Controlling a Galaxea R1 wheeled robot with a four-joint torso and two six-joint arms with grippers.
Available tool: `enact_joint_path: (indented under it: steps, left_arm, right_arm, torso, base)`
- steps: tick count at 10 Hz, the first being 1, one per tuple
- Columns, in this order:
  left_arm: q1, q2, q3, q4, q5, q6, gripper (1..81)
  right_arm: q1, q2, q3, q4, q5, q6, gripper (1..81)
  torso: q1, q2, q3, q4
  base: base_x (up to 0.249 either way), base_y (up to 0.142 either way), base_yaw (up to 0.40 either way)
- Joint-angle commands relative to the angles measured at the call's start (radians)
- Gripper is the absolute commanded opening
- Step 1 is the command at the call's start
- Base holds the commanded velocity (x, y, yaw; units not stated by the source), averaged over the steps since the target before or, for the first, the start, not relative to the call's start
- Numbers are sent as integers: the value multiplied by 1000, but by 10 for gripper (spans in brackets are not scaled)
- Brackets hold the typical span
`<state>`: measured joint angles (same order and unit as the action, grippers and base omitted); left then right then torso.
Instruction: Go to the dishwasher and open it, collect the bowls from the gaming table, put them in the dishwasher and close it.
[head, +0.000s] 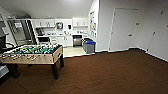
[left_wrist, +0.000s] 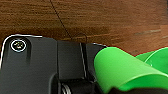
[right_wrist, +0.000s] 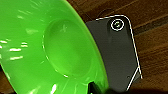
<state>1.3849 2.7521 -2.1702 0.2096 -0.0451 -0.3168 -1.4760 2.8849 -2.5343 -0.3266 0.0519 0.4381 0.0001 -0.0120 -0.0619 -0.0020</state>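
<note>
Right wrist view: a lime green bowl (right_wrist: 50, 47) is sitting right at the right arm's camera, inside showing, with brown carpet (right_wrist: 150, 20) passing below. Whether the right pincer is gripping it cannot be told, since the fingers are not visible.

Left wrist view: green plastic (left_wrist: 120, 68) is likewise lying close to the left arm's dark plate; whether this is the same bowl or another cannot be told, nor whether the left pincer is open or closed.

Head view: the robot is facing across the carpeted room toward a kitchenette at the far end. The dishwasher (head: 77, 40), a steel-fronted unit set among white cabinet fronts (head: 61, 40), is standing just beside bins, only one of them blue-topped. The green table-football table (head: 33, 53) is occupying the near left; a closed white door (head: 122, 28) is on the right wall. The gaming table is the table-football table.

Judgement: the step in hand appears to be carrying the green bowl to the dishwasher. Doing this well calls for:
- a straight, steady course down the open carpet to the right of the football table;
- keeping the arms level so the bowl is not tipping;
- stopping short of the bins, squarely facing the steel front.
</note>
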Motion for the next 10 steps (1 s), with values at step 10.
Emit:
enact_joint_path:
  steps: [10]
  left_arm:
    - [-54,-15,18,8,30,4,10]
  right_arm:
    - [53,-2,10,-17,-46,-6,10]
  torso:
    - [0,0,0,0]
  base:
    - [115,0,0]
